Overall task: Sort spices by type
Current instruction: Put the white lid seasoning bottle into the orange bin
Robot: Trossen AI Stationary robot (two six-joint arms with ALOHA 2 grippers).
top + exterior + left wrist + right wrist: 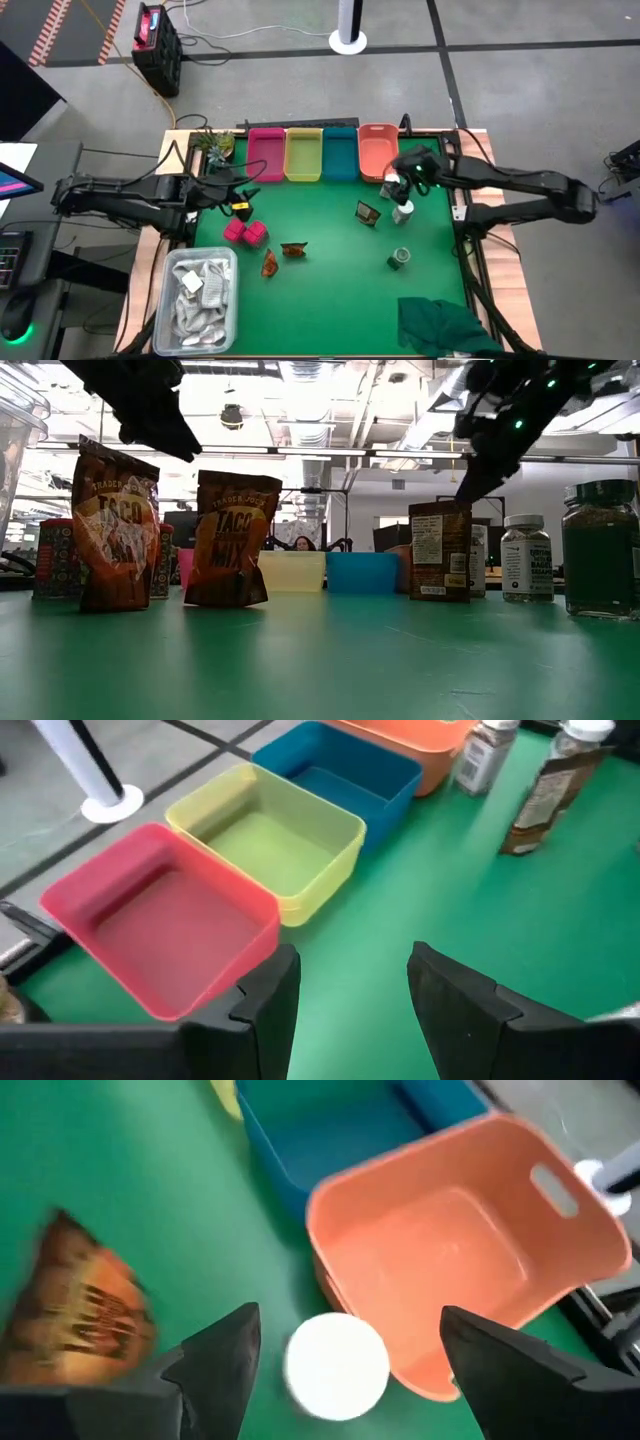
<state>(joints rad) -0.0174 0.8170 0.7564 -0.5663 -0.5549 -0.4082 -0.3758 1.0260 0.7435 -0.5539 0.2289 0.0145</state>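
My right gripper [400,181] is open above a white-capped jar [337,1363] that stands beside the orange bin [460,1250]; its fingers are on either side of the cap, apart from it. A second white-capped jar [403,211] and a small dark packet [368,213] stand close by. My left gripper [350,990] is open over bare mat in front of the pink bin [160,925]. Two pink cubes [245,232] and two orange-brown sachets [282,256] sit mid-table. A green round jar [400,258] stands upright toward the right.
Pink, yellow [303,155], blue [340,153] and orange bins line the far edge. A clear tub of white packets [200,290] sits at the near left and a dark green cloth [445,325] at the near right. A small plant [215,143] stands at the far left corner.
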